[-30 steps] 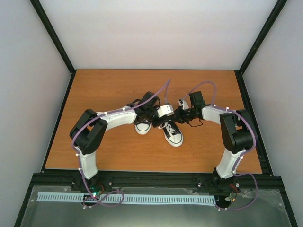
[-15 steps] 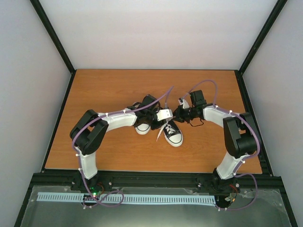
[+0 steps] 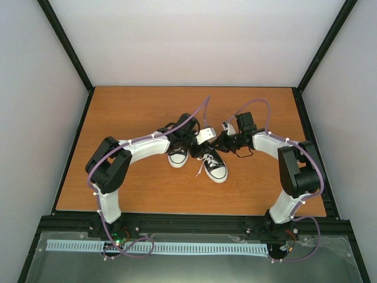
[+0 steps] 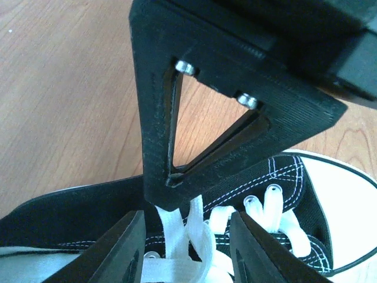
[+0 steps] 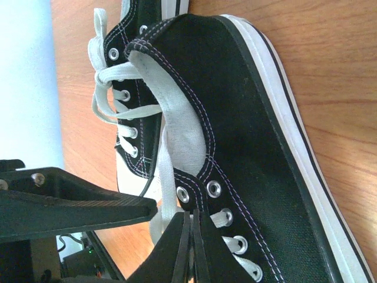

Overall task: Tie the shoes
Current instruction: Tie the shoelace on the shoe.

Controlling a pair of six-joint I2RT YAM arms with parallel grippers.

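Top view, shoes [image 3: 214, 167]: black canvas, white rubber toes, side by side mid-surface [image 3: 129, 112], which is wood-grained.
Left wrist view, left gripper [image 4: 187, 227]: matte black fingers [image 4: 126, 250] partly apart; flat woven lace [image 4: 203, 250] lies loose between them.
Right wrist view, right gripper [image 5: 189, 219]: closed tight beside metal eyelets [image 5: 214, 188]; hold on lace unclear.

A wood-grain, orange-brown surface [image 3: 118, 112] is filling the middle of the overhead view. Plain pale walls are rising behind it [image 3: 194, 41], to its left [image 3: 29, 118] and to its right [image 3: 353, 118]. Black posts are slanting upward from its far left corner [image 3: 65, 44] and far right corner [image 3: 327, 44]. A black rail [image 3: 194, 224] is running along its near edge. Beyond that edge, a white slotted strip [image 3: 76, 245] is lying across a grey sheet [image 3: 206, 268]. Soft, even light is washing over the surface.
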